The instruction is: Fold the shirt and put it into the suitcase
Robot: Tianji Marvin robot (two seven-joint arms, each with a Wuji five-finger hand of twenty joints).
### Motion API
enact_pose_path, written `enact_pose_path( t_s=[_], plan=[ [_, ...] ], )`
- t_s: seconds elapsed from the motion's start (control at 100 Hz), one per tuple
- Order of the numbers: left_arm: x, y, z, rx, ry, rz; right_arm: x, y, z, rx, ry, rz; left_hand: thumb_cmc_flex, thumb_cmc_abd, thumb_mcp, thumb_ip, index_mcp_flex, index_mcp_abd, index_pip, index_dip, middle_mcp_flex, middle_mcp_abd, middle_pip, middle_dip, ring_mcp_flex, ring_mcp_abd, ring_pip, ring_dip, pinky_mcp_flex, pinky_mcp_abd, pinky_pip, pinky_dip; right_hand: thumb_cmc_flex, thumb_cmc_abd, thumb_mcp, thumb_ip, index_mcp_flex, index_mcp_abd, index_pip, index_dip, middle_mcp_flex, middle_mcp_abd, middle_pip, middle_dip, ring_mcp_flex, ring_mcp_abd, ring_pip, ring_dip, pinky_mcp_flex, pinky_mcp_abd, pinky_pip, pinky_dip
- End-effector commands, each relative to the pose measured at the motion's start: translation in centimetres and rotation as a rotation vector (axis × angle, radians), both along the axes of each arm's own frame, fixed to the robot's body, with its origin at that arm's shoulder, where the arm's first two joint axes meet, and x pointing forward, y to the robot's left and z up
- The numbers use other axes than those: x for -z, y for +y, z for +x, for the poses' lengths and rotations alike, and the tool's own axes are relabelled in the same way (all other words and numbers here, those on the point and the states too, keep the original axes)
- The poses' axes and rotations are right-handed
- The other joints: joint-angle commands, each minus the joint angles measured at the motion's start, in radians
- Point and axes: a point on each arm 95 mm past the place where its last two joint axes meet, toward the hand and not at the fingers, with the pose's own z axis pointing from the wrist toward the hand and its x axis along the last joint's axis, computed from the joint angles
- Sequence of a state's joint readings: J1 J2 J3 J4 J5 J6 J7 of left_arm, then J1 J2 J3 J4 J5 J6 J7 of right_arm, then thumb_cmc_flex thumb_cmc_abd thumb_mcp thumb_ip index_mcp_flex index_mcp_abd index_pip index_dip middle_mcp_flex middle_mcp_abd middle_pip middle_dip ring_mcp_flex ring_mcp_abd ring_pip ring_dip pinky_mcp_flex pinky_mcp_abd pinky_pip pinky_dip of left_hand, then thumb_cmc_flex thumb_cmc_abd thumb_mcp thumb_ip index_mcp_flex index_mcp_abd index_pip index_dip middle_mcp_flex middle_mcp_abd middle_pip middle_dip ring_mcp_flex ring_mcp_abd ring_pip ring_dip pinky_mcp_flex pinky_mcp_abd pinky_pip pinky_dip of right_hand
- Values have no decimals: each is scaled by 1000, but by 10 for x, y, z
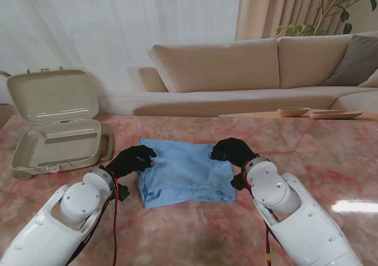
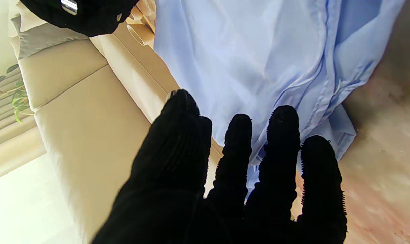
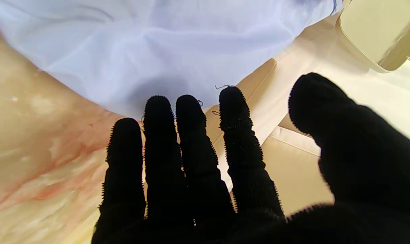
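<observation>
Pale blue woven cotton, thin and limp: that is the shirt (image 1: 186,170) you are working with, already folded into a rough rectangle and lying in the middle of the worktop (image 1: 195,230), a little toward its far edge. The suitcase (image 1: 56,124) stands open by the far left corner, lid up, nothing visible inside it.

Your left hand (image 1: 133,159) sits at the shirt's left edge and your right hand (image 1: 233,151) at its far right corner. In both wrist views the fingers (image 2: 282,135) are spread and extended, with the fingertips at the hem rather than closed around it; neither hand holds cloth. Whether the fingertips actually touch the fabric, you cannot tell from these views.

Expect the shirt to be light and completely without stiffness. It will sag and unfold if you lift it by one point, and the layers will likely slide over each other on the smooth marble. The near left corner looks loose and rumpled in the left wrist view, with seams bunched there.

So take hold at the two opposite side edges, pinching through all layers at once, or slide the fingers beneath the stack and carry it flat toward the suitcase.
</observation>
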State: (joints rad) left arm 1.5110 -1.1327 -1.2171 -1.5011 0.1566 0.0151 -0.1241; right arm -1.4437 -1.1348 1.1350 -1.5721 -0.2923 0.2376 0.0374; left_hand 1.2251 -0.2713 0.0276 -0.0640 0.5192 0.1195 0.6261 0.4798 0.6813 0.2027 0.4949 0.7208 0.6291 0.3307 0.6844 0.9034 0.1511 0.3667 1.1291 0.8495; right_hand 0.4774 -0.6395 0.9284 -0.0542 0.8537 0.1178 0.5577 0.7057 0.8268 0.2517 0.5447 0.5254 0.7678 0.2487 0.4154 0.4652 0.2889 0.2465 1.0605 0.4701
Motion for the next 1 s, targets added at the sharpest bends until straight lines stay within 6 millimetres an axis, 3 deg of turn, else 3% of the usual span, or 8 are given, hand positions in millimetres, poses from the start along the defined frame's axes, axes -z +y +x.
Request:
enact_pose_path(
  t_s=[0.0,0.46,0.99],
  plan=[
    [1,0,2,-9,6,0,-1,8,4,-5,8,24,29,34,-23,18,9,3,7,-10,6,-4,11,4,-6,24,-3,-3,-3,23,3,-3,-30,-5,22,26,3,-14,-15,20,-18,-8,-15,-22,-11,-24,-40,-42,-12,-33,-14,-18],
    [13,-3,13,-22,74,-21,17,45,22,-45,85,139,30,35,-22,19,7,6,7,-10,7,-3,15,6,-6,27,1,0,-3,24,5,-1,-13,-2,28,10,16,-6,-4,6,-17,-15,-31,-55,-33,-53,-117,-126,-26,-83,-47,-114],
    [29,4,9,-14,149,-5,46,41,45,-54,208,131,31,34,-20,19,7,7,9,-11,6,-2,14,8,-8,27,4,0,-7,26,5,0,-14,-3,33,6,8,-8,11,-9,-46,-35,-23,-60,-109,-100,-130,-162,-95,-150,-79,-161]
  ],
)
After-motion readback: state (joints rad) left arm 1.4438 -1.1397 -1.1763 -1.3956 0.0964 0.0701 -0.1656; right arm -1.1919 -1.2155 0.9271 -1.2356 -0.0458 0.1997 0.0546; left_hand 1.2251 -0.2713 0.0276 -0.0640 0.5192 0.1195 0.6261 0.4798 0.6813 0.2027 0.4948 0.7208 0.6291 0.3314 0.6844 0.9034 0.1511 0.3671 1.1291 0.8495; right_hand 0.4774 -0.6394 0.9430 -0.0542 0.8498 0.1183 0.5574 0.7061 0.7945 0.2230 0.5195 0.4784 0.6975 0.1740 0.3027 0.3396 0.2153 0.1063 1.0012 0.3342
